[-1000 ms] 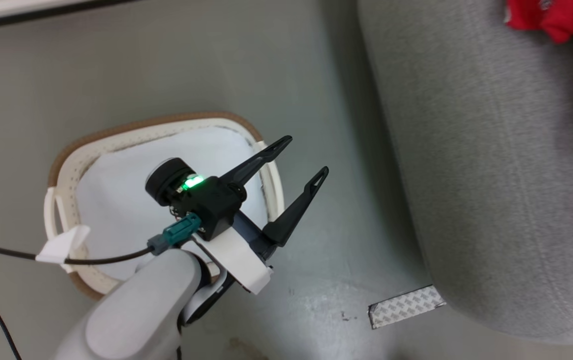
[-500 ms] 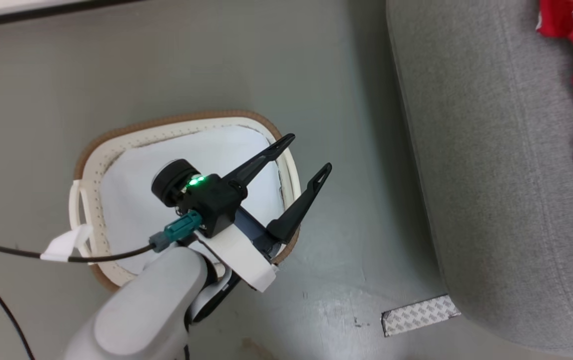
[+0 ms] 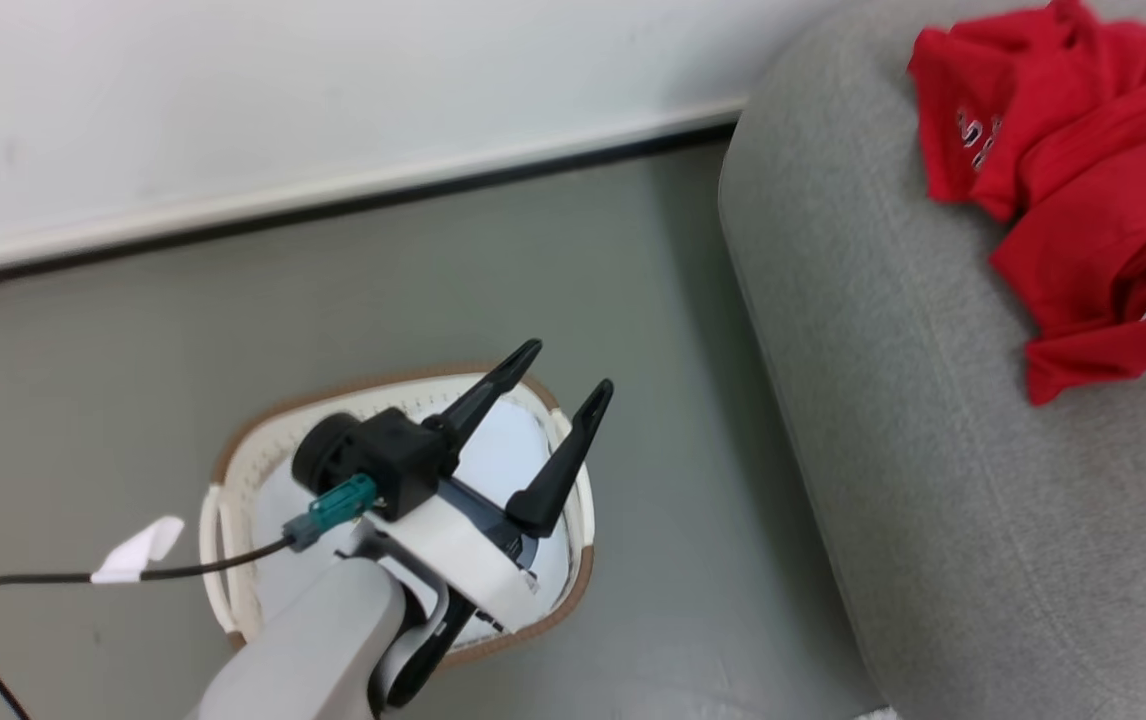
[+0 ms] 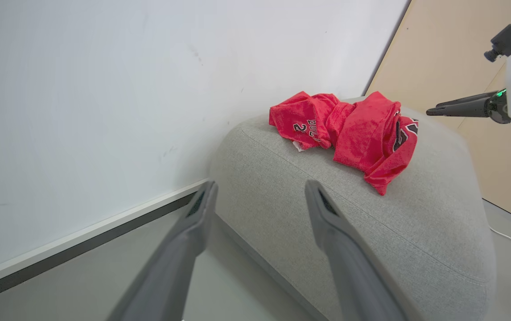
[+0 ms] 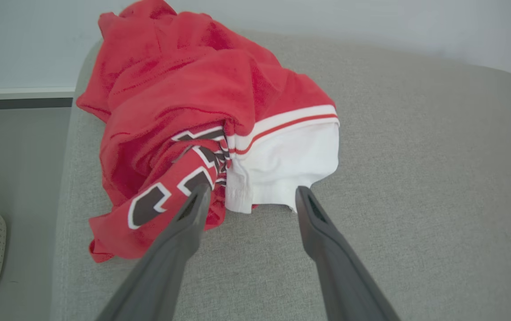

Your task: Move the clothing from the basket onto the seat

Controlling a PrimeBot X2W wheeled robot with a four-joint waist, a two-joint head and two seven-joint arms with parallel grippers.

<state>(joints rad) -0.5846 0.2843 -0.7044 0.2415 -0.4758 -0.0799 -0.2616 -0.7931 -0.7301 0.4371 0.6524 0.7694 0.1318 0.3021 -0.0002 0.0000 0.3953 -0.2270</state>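
Grey floor (image 3: 133, 330) meets white wall (image 3: 233, 100) at dark baseboard (image 3: 333, 207).

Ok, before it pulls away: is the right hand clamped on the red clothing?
No: the right hand stands wide open, and the red clothing lies loose on the grey seat.

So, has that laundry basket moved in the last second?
No, not noticeably. The basket sits at much the same gap from the edge of the grey seat as before. The whole view shifted, not the basket.
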